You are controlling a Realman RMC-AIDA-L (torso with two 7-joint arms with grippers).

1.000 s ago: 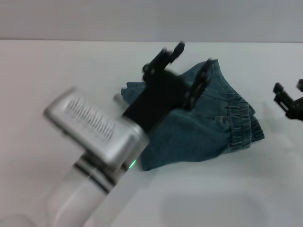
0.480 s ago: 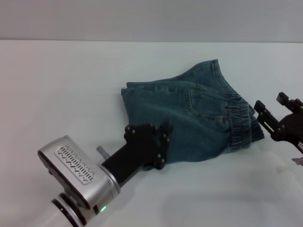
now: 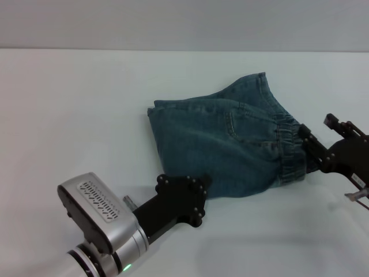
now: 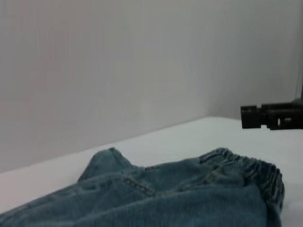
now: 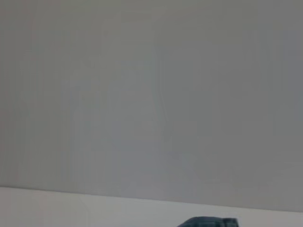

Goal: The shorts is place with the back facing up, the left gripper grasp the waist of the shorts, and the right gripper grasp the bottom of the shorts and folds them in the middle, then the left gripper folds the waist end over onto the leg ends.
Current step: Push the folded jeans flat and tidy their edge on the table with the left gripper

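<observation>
Blue denim shorts [image 3: 230, 144] lie folded on the white table [image 3: 75, 115], with the elastic waistband [image 3: 291, 150] at the right end. My left gripper [image 3: 200, 202] sits low at the near edge of the shorts, closed, most likely gripping that edge. My right gripper [image 3: 315, 125] is open right beside the waistband, its fingers pointing at it. The left wrist view shows the shorts [image 4: 180, 194] close up, with the right gripper [image 4: 272, 117] beyond the waistband. In the right wrist view only a sliver of the shorts [image 5: 208, 222] shows.
The white table runs wide to the left and in front of the shorts. A plain grey wall [image 3: 184, 23] stands behind its far edge.
My left gripper has pulled back from above the shorts to their near edge and dropped low. My right gripper has moved left, up to the waistband. The shorts lie still.
</observation>
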